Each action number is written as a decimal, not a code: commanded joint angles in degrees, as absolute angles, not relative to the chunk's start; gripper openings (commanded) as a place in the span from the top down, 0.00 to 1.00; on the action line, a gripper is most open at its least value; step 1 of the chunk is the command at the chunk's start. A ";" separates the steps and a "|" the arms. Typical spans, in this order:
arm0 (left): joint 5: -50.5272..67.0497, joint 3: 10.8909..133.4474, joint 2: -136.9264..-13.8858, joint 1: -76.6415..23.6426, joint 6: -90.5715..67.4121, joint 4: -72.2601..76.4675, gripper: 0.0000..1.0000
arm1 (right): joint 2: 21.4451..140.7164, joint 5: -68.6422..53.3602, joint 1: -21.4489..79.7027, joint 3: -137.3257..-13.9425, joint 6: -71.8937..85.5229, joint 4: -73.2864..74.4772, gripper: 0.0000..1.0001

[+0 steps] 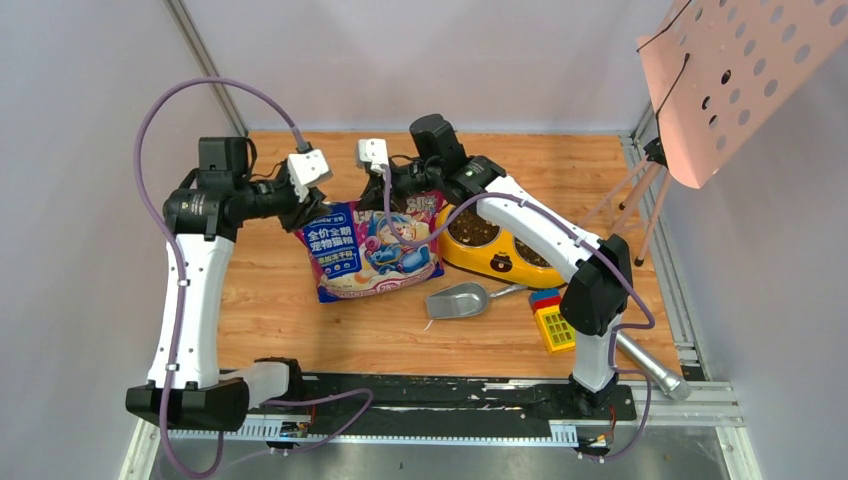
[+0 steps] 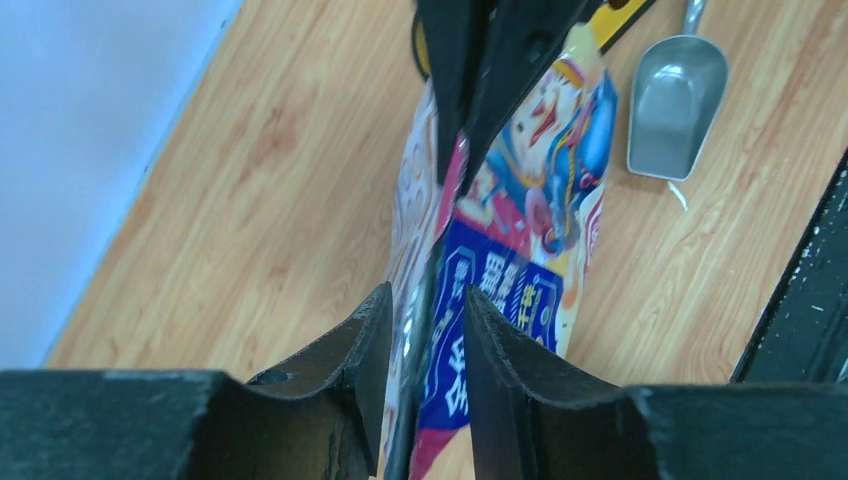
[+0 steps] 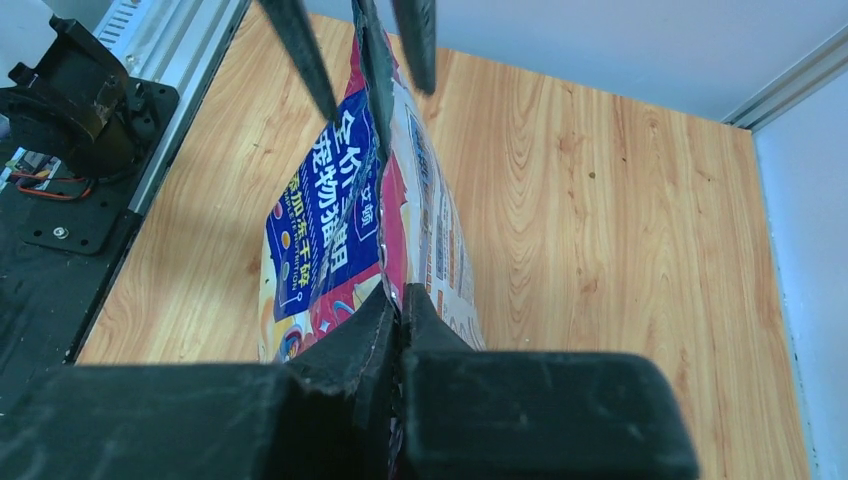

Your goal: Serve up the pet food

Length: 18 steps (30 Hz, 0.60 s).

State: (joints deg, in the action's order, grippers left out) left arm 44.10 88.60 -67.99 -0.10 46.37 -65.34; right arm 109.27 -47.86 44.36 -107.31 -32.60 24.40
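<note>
**Operator:** Where's the food?

**Spotter:** Your one bag (image 1: 370,250) stands at the centre of the top view. Dark kibble (image 1: 472,232) shows in the two bowls of the one yellow feeder (image 1: 497,272), just right of the bag.

**Operator:** Any writing?

**Spotter:** White Chinese characters on the bag's blue panel: 全价全期 宠物猫粮.

**Operator:** And my grippers?

**Spotter:** Your right gripper (image 3: 400,300) is clamped on the bag's top edge. Your left gripper (image 2: 427,300) straddles that edge with its jaws parted, not pinching. One grey scoop (image 1: 457,300) lies below the feeder.
</note>
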 commanded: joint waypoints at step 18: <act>41.99 87.27 -70.32 -4.66 50.76 -63.73 1.00 | 110.03 -47.64 46.63 -109.42 -27.35 19.37 0.71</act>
